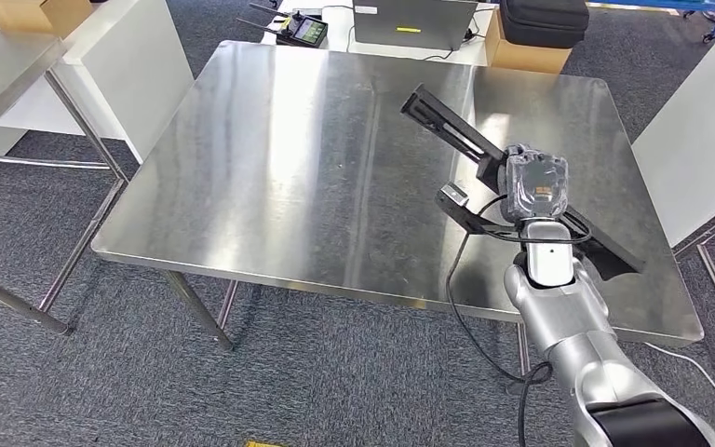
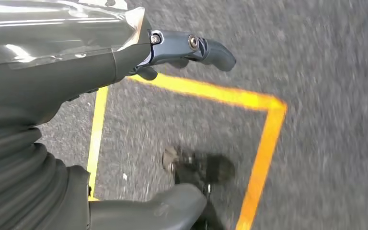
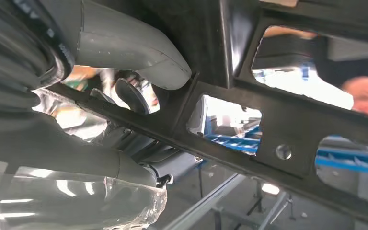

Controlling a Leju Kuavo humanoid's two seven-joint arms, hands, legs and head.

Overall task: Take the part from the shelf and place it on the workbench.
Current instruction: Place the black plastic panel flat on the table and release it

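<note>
Black and long, the part [image 1: 461, 135] is grasped by the right hand [image 1: 532, 186] over the right side of the steel workbench [image 1: 270, 168]; whether it touches the top I cannot tell, since the hand covers its middle. Close up, the thumb [image 3: 139, 50] presses the part's slotted frame [image 3: 278, 129], the fingers mostly hidden behind it. The left hand [image 2: 124, 62] hangs over grey carpet [image 2: 326, 57] with yellow tape [image 2: 263, 143], fingers [image 2: 206, 48] apart, holding nothing; the picture is blurred.

black part [image 1: 456, 130], shiny steel workbench [image 1: 289, 168], grey speckled carpet [image 1: 335, 372], yellow floor tape [image 2: 263, 143].
</note>
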